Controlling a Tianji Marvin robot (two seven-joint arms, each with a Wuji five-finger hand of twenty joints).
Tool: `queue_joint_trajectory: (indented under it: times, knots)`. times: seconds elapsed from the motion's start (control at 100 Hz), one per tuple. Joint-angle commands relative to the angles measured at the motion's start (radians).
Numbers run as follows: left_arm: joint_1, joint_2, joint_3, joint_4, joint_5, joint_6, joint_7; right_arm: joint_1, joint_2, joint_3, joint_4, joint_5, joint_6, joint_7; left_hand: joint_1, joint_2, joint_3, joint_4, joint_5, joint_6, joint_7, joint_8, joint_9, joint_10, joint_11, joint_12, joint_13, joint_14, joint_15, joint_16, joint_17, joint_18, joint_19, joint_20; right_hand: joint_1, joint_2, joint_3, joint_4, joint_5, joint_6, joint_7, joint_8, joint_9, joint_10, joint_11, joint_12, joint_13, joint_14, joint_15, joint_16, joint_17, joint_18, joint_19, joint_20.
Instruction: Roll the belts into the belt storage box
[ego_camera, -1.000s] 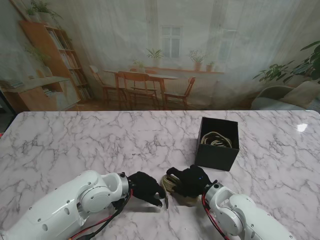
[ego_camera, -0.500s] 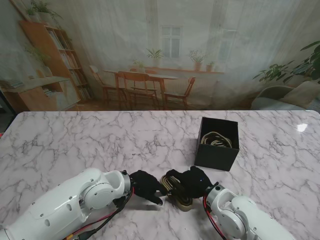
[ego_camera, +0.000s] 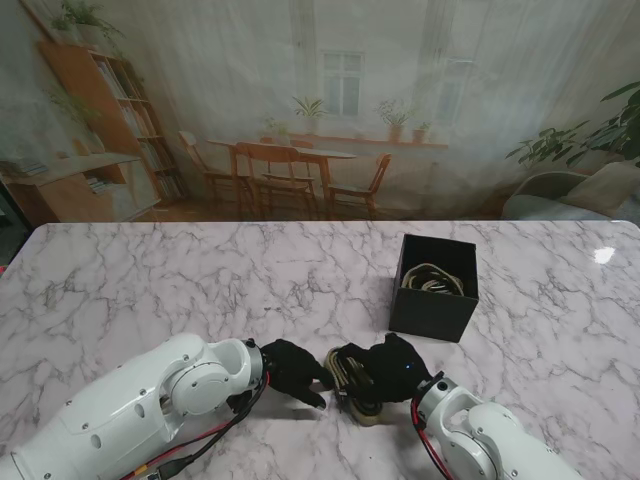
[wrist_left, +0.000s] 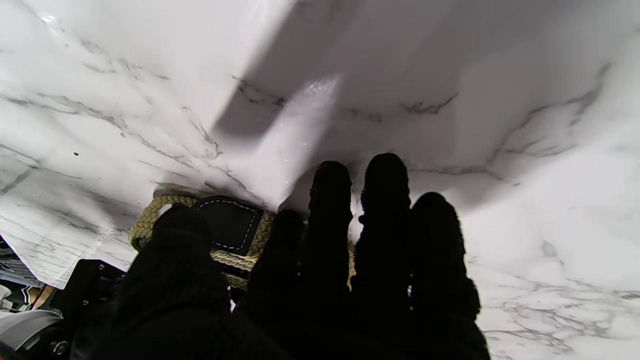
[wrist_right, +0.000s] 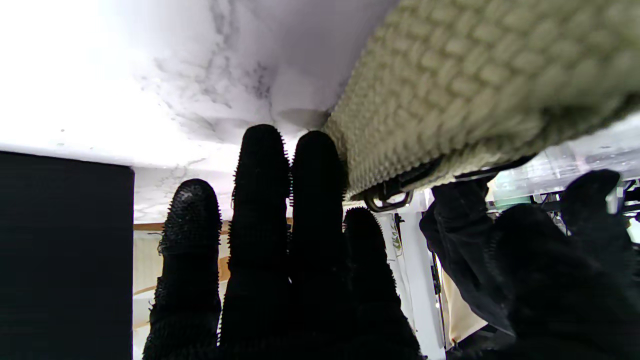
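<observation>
Already one coiled belt (ego_camera: 432, 278) inside black box (ego_camera: 432, 313); right hand (ego_camera: 388, 368) clutching woven belt (ego_camera: 352, 382), left hand (ego_camera: 290, 368) spread

White marble veined in grey is seen across the table (ego_camera: 150, 290). The storage box (ego_camera: 432, 312) is matt black. A woven belt (wrist_right: 480, 85) is coloured pale olive-tan (a black tab edged in white stitching (wrist_left: 231, 226) is carried on it). Both hands, left (ego_camera: 290, 372) and right (ego_camera: 388, 368), are gloved in black; the arms (ego_camera: 120, 420) are cased in glossy white.
</observation>
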Motion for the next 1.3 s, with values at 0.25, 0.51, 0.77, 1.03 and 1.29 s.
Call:
queue_joint_trajectory:
  times: [0.25,0.51,0.77,1.03,1.29]
  knots:
    - [0.003,0.006,0.022,0.031,-0.008,0.011,-0.031,-0.002,0.000,-0.004,0.005,0.011,-0.004,0.009,-0.011,0.049,-0.027,-0.003,-0.004,0.053,0.007,-0.010,-0.055,0.043,-0.142,-0.071,-0.012,0.036,-0.013,0.000,-0.013,-0.002,-0.015,0.028,-0.030,-0.029,0.019,0.013,-0.003,-0.110,-0.012,0.019,-0.202,0.011,0.065,0.077,-0.148,0.013,-0.026,-0.013,-0.037,0.016,0.011,0.022]
    - [0.003,0.007,0.022,0.029,-0.009,0.014,-0.038,-0.021,0.000,0.003,-0.012,-0.033,0.025,-0.051,-0.010,0.049,-0.027,-0.003,-0.005,0.054,0.007,-0.011,-0.055,0.045,-0.143,-0.072,-0.013,0.037,-0.013,0.000,-0.015,-0.001,-0.016,0.029,-0.094,-0.017,-0.061,0.013,0.059,-0.027,-0.017,0.072,-0.516,0.069,0.225,0.204,-0.352,0.037,0.197,0.061,-0.101,-0.012,0.063,0.080]
    - [0.003,0.008,0.022,0.029,-0.011,0.015,-0.040,-0.074,-0.001,0.008,-0.079,-0.069,0.192,0.004,-0.013,0.051,-0.028,-0.003,-0.023,0.041,-0.001,-0.015,-0.057,0.042,-0.145,-0.073,-0.015,0.036,-0.015,0.000,-0.016,-0.002,-0.017,0.029,-0.252,0.002,-0.119,0.012,0.114,0.130,-0.191,0.119,-0.728,0.182,0.047,0.099,-0.499,0.091,0.141,0.029,-0.181,0.005,0.032,0.099]
    - [0.012,0.008,0.011,0.025,-0.006,0.011,-0.038,-0.108,-0.006,-0.021,-0.141,-0.067,0.376,0.093,-0.015,0.052,-0.028,-0.003,-0.037,0.034,-0.006,-0.016,-0.060,0.041,-0.145,-0.073,-0.017,0.036,-0.016,0.000,-0.016,-0.004,-0.018,0.029,-0.418,0.032,-0.059,0.011,0.104,0.229,-0.419,0.124,-0.802,0.235,-0.175,-0.074,-0.593,0.122,-0.083,-0.080,-0.291,0.029,-0.078,0.065]
    - [0.020,0.007,0.001,0.023,-0.004,0.010,-0.038,-0.062,-0.010,-0.111,-0.140,-0.051,0.507,0.152,-0.015,0.056,-0.028,-0.003,-0.103,0.004,-0.045,-0.035,-0.067,0.042,-0.151,-0.076,-0.023,0.041,-0.019,0.000,-0.023,-0.003,-0.022,0.029,-0.402,0.011,-0.043,0.012,0.028,0.239,-0.496,0.182,-0.877,0.255,-0.257,-0.158,-0.622,0.185,-0.271,-0.184,-0.363,0.103,-0.175,0.036]
